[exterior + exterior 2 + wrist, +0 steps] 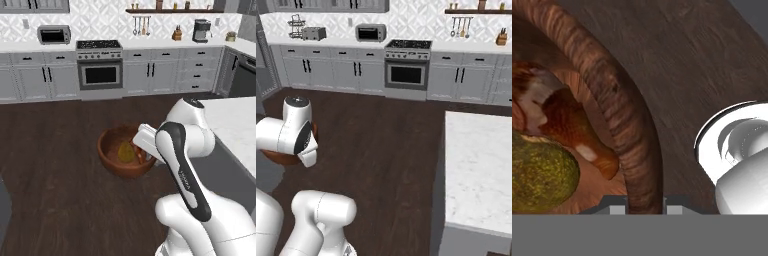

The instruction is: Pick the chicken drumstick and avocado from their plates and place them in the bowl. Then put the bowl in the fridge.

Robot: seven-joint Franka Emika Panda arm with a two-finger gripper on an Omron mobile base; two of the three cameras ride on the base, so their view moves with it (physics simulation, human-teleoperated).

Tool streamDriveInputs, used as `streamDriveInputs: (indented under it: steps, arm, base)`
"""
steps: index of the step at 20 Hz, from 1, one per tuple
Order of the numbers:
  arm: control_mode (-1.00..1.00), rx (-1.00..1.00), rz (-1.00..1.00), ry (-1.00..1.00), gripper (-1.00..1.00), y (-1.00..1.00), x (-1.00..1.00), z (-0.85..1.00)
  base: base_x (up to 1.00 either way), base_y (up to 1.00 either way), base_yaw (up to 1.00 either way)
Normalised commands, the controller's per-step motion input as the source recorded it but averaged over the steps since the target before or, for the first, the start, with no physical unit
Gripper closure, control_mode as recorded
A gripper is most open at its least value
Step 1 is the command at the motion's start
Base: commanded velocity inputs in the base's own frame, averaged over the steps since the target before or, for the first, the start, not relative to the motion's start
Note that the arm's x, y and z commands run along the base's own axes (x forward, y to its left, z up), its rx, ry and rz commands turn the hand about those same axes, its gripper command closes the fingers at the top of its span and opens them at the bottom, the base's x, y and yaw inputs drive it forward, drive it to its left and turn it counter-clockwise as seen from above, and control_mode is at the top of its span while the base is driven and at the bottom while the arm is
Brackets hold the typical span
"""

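We hold the bowl (122, 157) mid-frame above the floor, the claw (644, 206) clamped on its rim, avocado (539, 172) and drumstick (567, 125) inside; gripped on one side only, it may tilt and spill during the carry

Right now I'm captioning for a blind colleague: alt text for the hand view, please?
The hand is shut on the rim of a wooden bowl. Inside lie a drumstick and, touching it, a green avocado. Dark wood floor lies beyond the rim.
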Motion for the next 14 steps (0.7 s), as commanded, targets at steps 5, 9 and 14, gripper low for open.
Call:
streamDriveInputs:
  steps: [5,9,14]
  arm:
    - [1.00,0.00,0.00,0.00,1.00,0.00,0.00,0.00]
    - [1.00,0.00,0.00,0.00,1.00,0.00,0.00,0.00]
    - [1.00,0.00,0.00,0.00,1.00,0.00,0.00,0.00]
  base:
    - [1.00,0.83,0.00]
    - [1.00,0.14,0.00]
    - [1.00,0.00,0.00]
